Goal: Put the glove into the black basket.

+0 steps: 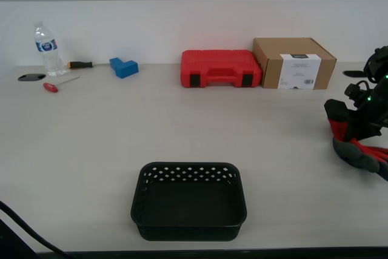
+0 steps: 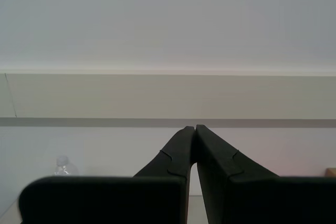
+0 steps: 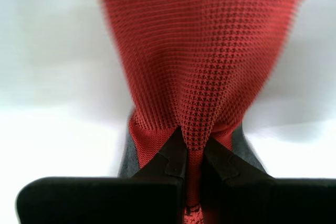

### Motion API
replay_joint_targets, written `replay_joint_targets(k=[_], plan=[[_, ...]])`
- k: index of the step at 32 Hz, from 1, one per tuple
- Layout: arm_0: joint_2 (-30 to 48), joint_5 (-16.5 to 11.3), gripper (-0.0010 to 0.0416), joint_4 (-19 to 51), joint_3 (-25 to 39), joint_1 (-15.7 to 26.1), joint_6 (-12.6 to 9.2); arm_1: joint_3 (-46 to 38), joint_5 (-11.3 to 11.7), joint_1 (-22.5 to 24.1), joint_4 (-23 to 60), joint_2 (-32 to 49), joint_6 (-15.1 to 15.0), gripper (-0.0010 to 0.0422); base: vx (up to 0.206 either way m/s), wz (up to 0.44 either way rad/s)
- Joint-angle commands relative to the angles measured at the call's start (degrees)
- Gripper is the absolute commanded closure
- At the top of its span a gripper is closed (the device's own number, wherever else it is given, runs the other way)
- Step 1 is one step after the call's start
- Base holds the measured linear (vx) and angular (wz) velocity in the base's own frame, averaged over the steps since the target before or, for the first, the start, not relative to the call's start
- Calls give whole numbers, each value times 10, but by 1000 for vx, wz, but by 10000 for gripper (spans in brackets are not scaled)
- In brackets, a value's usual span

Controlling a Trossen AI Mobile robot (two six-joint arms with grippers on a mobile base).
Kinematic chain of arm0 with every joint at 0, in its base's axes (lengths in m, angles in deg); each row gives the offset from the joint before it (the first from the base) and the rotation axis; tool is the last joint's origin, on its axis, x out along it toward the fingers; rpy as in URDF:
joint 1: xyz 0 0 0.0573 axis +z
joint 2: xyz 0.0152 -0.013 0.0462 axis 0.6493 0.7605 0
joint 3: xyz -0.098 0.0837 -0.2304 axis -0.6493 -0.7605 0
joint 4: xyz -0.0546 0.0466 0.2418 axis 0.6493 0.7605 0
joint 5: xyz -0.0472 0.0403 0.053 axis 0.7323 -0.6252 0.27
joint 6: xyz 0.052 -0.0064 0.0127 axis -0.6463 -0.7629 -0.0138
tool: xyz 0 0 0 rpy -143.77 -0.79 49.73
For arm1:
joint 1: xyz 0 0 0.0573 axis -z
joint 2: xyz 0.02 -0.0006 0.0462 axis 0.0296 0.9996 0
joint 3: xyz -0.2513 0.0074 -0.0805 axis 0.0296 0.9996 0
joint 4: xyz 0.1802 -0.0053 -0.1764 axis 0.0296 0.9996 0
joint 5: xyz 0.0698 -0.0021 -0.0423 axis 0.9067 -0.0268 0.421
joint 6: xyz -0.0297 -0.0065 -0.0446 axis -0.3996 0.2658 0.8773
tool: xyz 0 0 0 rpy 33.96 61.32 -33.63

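One wide pale surface (image 1: pixel 91 144) carries everything, with clutter pushed to the far edge and the near middle left for the work. Red tool case (image 1: pixel 220 68) and cardboard box (image 1: pixel 294 63) sit side by side at the far wall, right of centre; neither is part of the job. Far left: water bottle (image 1: pixel 47 50), blue block (image 1: pixel 123 67), and what look like two small hand tools, well apart from the rest.

Black basket (image 1: pixel 188 201) stands near centre at the near edge, open side up, nothing visible in it. Likely set there so either arm can reach it.

Glove (image 1: pixel 357 147) is at the far right of the exterior view, well apart from the basket. Its dark coated part and red fingers trail low near the surface; whether they touch it I cannot tell. The red knit part runs up into the arm there.

My first claw (image 3: pixel 192 156) is pinching the glove: jaws nearly together, a fold of red knit gathered between the tips, fabric hanging away taut. Judged a firm grip by the knit end, suited to carrying it leftward to the basket.

My second claw (image 2: pixel 195 139) has jaws pressed together at the tips, gripping nothing, aimed at the far wall. Judged parked, out of the way.
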Motion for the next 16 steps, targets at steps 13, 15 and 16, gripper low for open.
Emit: replay_joint_targets(k=[13, 15, 16], plan=[[-240, -133, 407, 81, -4, 128, 12, 0, 6, 0, -2, -3, 0, 412, 1, 1], [-271, -154, 407, 93, -4, 178, -4, 0, 6, 0, 1, -3, 0, 412, 0, 0], [-280, -168, 407, 96, -4, 191, -10, 0, 6, 0, 1, -3, 0, 412, 0, 0]])
